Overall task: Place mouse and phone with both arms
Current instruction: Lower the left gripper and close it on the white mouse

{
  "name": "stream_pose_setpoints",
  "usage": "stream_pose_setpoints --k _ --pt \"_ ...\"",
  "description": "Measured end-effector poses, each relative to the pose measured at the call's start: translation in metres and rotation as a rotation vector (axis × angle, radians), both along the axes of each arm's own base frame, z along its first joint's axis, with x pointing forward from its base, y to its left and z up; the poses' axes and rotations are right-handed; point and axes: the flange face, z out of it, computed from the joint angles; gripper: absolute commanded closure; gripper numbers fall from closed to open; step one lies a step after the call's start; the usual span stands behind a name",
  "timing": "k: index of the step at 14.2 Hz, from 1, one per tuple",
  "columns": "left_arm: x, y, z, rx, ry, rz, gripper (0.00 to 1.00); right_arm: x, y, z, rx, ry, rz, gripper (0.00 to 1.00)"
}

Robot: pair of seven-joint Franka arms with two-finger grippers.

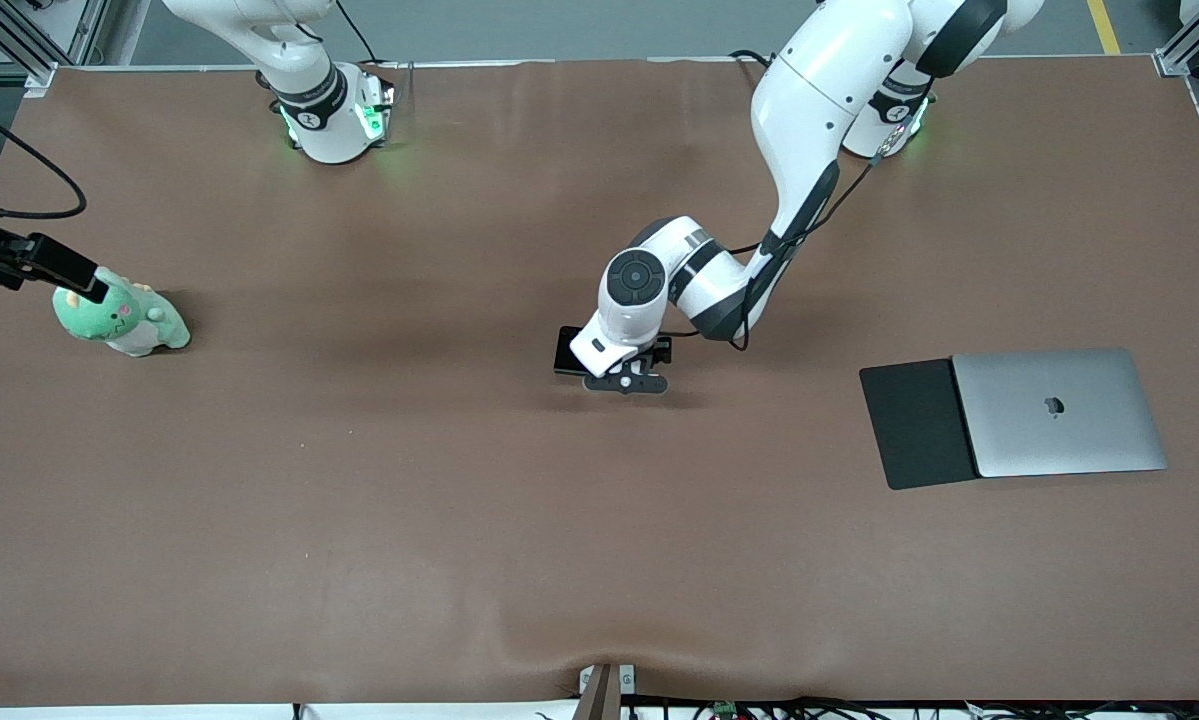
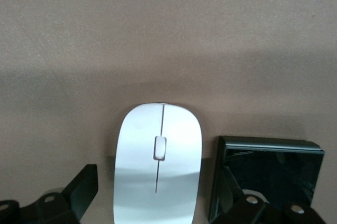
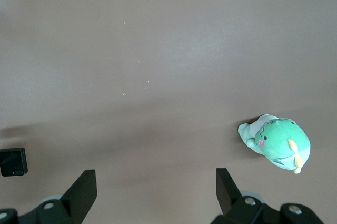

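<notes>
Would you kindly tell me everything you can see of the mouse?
The mouse is a small white oval with a smooth, glossy shell, a thin grey line down its middle and a small scroll wheel on that line. It lies flat on the brown table, close beside the black phone. The left gripper hangs over it, fingers open on either side; nothing grips it.

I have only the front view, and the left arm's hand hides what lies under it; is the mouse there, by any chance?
Observer: Yes. The left wrist view shows the mouse on the table, between the open fingers of the left gripper.
Operator: Thank you. Does it touch the phone?
Observer: No. The phone lies beside it with a narrow gap.
Operator: And the right gripper?
Observer: The right gripper is open and empty over bare table, with the plush toy off to one side.
</notes>
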Motion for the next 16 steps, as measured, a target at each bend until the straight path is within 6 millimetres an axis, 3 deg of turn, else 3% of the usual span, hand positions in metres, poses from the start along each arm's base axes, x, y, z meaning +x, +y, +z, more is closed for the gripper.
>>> stream_pose_setpoints --k 6,9,10,11,14,16 --pt "0.0023 0.002 0.0002 0.001 -0.001 0.012 0.03 0.0001 0.0 -0.0001 0.0 -0.001 0.0 0.0" --pt "0.0044 0.0041 0.0 0.002 -0.001 0.026 0.38 0.0001 0.0 -0.0001 0.0 -0.001 0.0 0.0" --pt "0.0045 0.0041 0.0002 0.003 0.0 0.048 0.56 0.0001 0.0 -0.0001 0.0 -0.001 0.0 0.0" --pt "0.0048 0.0039 0.0005 0.003 0.0 0.063 0.64 0.0001 0.0 -0.0001 0.0 -0.001 0.0 0.0" --pt "0.0065 0.0045 0.0017 0.002 -0.002 0.074 0.74 0.0001 -0.0001 -0.0001 0.0 -0.001 0.0 0.0" --pt "0.0072 0.005 0.0023 0.001 -0.003 0.075 0.74 0.0001 -0.0001 -0.0001 0.0 -0.001 0.0 0.0"
